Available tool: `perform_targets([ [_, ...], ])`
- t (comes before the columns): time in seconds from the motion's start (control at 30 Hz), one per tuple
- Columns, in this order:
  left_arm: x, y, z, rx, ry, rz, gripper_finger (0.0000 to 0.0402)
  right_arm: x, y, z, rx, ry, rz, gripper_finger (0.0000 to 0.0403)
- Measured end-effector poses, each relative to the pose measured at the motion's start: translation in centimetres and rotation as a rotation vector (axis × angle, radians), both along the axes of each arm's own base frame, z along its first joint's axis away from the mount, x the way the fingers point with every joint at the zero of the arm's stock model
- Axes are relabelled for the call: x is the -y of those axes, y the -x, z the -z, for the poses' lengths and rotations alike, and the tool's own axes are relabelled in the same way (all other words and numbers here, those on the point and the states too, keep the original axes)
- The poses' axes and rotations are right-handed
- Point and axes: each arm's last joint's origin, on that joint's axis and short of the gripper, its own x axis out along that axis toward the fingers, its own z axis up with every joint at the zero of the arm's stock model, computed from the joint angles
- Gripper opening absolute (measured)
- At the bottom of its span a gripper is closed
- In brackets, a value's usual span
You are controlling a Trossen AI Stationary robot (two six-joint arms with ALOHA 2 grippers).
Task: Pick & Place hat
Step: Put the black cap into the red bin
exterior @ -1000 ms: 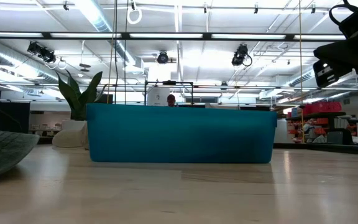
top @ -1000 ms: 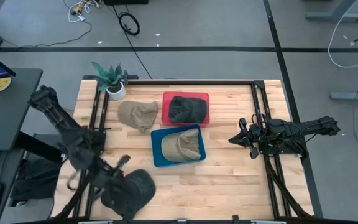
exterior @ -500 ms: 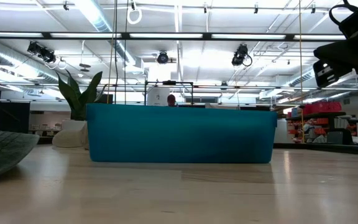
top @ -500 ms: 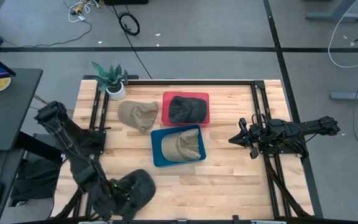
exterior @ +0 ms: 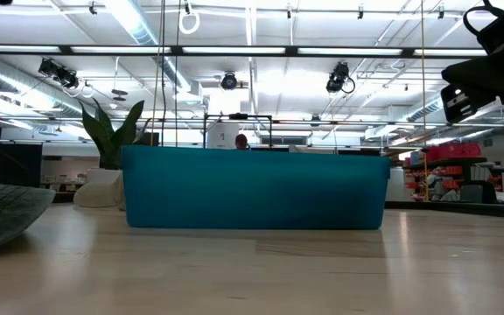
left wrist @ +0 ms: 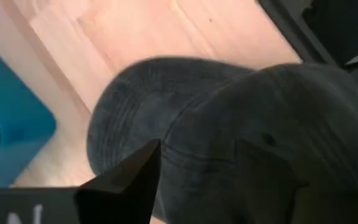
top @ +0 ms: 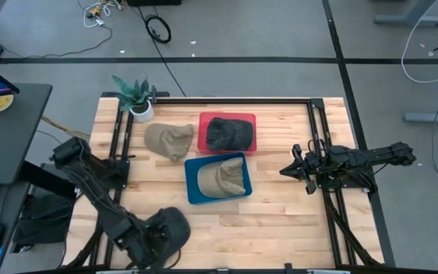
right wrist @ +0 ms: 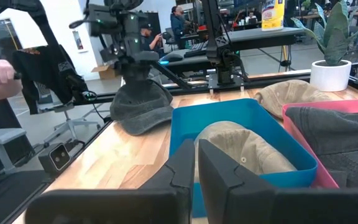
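My left gripper [top: 144,242] sits on the dark grey hat [top: 166,232] at the near left corner of the wooden table [top: 280,221]; its fingers are partly open. The hat's brim points toward the blue bin [top: 217,178] (a tan hat [top: 223,177] lies inside). My right gripper [top: 286,170], fingers nearly together, waits at the right. Beyond stand a red bin [top: 227,133] and a potted plant [top: 137,97].

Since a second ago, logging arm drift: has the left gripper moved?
Yes. The left gripper came down over the dark hat, turning as it went.
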Motion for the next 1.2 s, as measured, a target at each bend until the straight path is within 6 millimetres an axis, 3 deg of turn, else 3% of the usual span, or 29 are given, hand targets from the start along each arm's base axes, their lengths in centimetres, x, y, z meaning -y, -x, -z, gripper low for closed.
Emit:
perform_targets([
  [0.67, 0.2, -2.6, 6.2, -0.197, -0.106, -0.036, 0.0201, 0.0, 0.0, 0.0, 0.000, 0.000, 0.000, 0.0027],
  [0.8, 0.2, -2.6, 6.4, -0.185, -0.124, -0.041, 0.0155, 0.0, 0.0, 0.0, 0.000, 0.000, 0.000, 0.0027],
  [1.0, 0.2, -2.6, 6.4, -0.183, -0.127, -0.042, 0.0024, 0.0, 0.0, 0.0, 0.000, 0.000, 0.000, 0.0027],
  [1.2, 0.2, -2.5, 6.4, -0.184, -0.127, -0.038, 0.0010, 0.0, 0.0, 0.0, 0.000, 0.000, 0.000, 0.0027],
])
